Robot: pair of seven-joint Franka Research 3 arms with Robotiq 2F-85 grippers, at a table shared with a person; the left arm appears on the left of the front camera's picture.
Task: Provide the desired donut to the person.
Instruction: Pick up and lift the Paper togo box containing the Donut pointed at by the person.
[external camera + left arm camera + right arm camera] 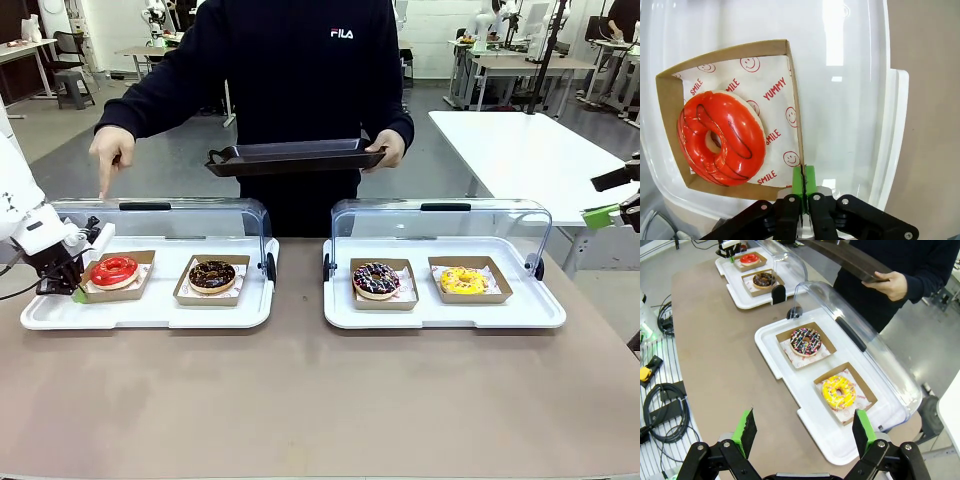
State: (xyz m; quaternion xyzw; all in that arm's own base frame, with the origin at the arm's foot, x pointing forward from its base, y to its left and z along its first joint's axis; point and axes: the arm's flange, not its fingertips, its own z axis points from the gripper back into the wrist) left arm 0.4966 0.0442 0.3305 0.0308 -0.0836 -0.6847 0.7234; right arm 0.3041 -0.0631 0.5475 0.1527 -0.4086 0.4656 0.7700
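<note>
The red donut point(720, 137) sits in a brown paper tray point(670, 95) at the left end of the left white serving tray point(150, 315), under its raised clear lid point(200, 215). The left end effector point(803, 175) is low at the outer corner of that paper tray, its green pads pressed together on the tray's thin wall. Beside the red donut in the same serving tray lies a chocolate donut point(212, 275) in its own paper tray. Across the counter point(300, 400) stands the person point(300, 70), one hand point(110, 150) pointing a finger down just above the lid over the red donut, the other hand point(390, 147) holding a black tray point(295, 157) level at waist height. The right end effector point(804, 412) hangs well above the counter's right end with its fingers spread wide apart and nothing between them, near a yellow donut point(839, 391) and a sprinkled chocolate donut point(805, 340).
</note>
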